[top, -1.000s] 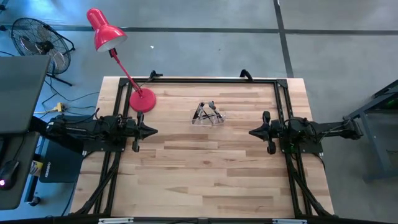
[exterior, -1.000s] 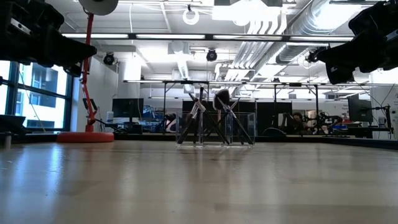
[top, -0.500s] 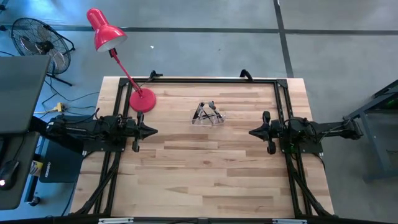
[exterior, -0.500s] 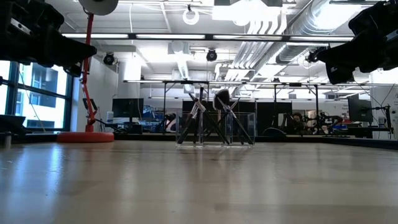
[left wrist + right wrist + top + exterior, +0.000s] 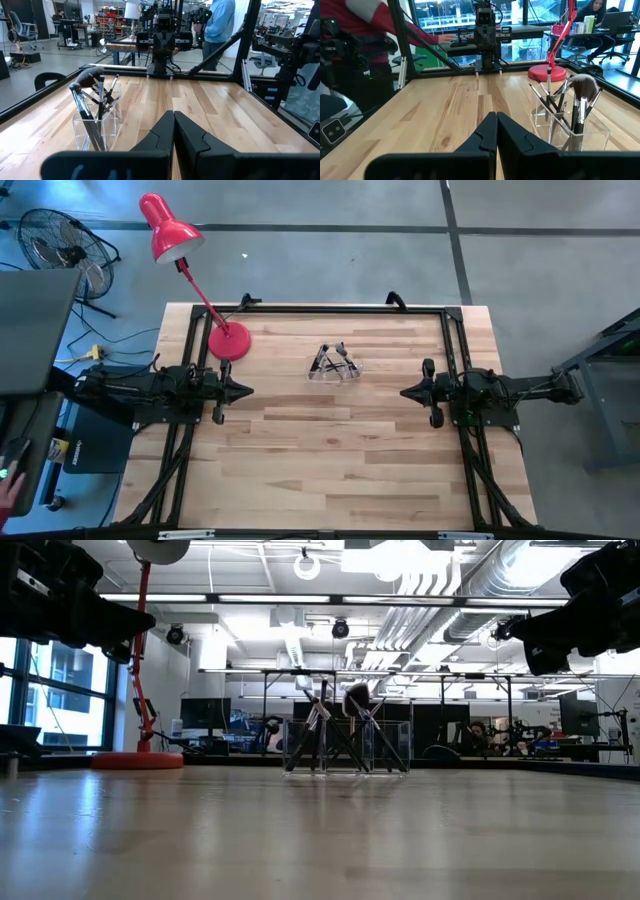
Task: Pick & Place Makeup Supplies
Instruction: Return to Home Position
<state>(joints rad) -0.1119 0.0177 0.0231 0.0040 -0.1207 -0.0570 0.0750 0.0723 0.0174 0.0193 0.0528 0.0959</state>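
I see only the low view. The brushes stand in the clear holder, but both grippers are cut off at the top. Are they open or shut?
Observer: Both shut. The wrist views show the left gripper and the right gripper closed tight, holding nothing.
Operator: Are they near the holder?
Observer: No. From above, they sit at the table's left and right sides; the holder stands between them, apart from both.
Operator: Is anybody close by?
Observer: Yes, a person in a red sleeve is beyond the table's left side.
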